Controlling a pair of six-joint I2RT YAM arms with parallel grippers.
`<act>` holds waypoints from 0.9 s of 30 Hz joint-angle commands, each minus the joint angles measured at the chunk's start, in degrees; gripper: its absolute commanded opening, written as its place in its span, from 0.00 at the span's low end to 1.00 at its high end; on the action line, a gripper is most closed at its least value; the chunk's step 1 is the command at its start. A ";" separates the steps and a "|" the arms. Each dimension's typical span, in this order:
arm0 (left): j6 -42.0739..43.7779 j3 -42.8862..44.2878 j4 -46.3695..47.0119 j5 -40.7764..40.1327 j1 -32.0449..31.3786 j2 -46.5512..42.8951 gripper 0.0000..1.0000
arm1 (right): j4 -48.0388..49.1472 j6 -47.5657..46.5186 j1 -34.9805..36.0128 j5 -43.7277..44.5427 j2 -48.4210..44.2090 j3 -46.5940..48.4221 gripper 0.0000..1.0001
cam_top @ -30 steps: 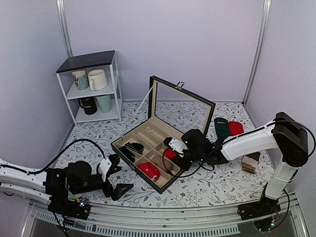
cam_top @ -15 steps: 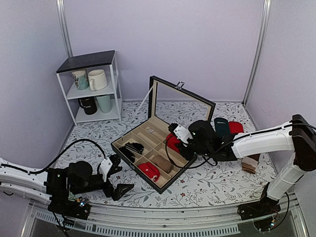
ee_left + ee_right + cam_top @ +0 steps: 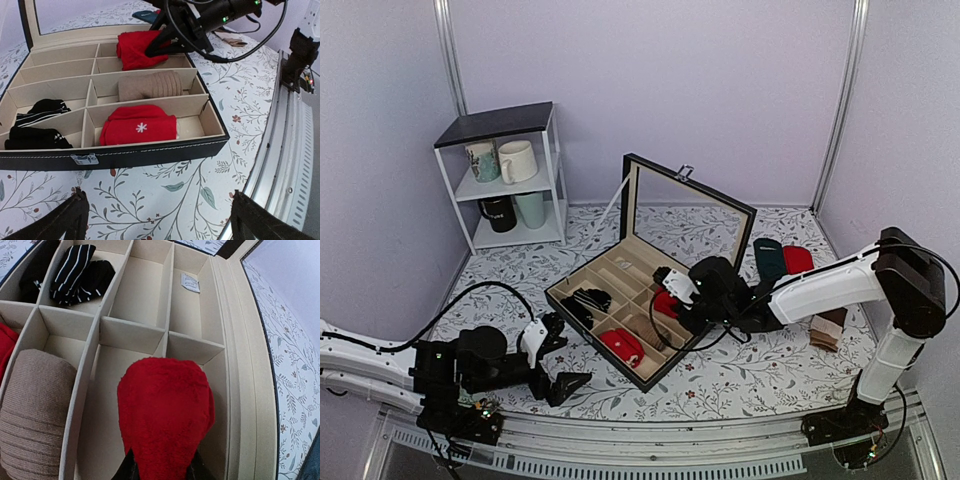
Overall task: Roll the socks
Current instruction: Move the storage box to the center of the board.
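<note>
Now the right tool (image 3: 161, 469) grips the rolled red socks (image 3: 165, 410), which jut forward over a box (image 3: 239, 340) compartment.

The socks (image 3: 162, 410) were of fuzzy, matt red cloth. Beside them in the box (image 3: 150, 152), the brown roll (image 3: 35, 405) was ribbed knit. The box had matt beige lining, black leather-like outside with pale stitching, and a shiny metal clasp (image 3: 84, 159).
</note>
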 commanded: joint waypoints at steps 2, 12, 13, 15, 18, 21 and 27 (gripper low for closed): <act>0.78 -0.35 0.95 0.69 0.74 0.45 1.00 | -2.15 1.50 0.72 -9.19 5.15 1.06 0.01; 1.00 -0.26 1.28 1.09 0.73 1.11 0.99 | -5.16 3.51 0.68 -8.48 5.77 2.11 0.01; 1.04 -0.26 1.29 1.13 0.73 1.21 0.99 | -5.42 3.49 0.68 -8.15 4.94 2.46 0.01; 1.19 -0.20 1.35 1.13 0.79 1.38 1.00 | -6.37 3.16 0.70 -7.42 3.64 3.73 0.01; 1.22 -0.22 1.34 1.26 0.78 1.43 0.99 | -7.08 2.75 0.72 -5.20 1.07 5.35 0.01; 1.21 -0.27 1.33 1.31 0.77 1.28 0.99 | -8.66 2.15 0.66 -3.74 -0.89 7.51 0.01; 1.22 -0.36 1.32 1.35 0.77 1.07 1.00 | -10.26 1.22 0.70 -0.07 -3.12 10.62 0.01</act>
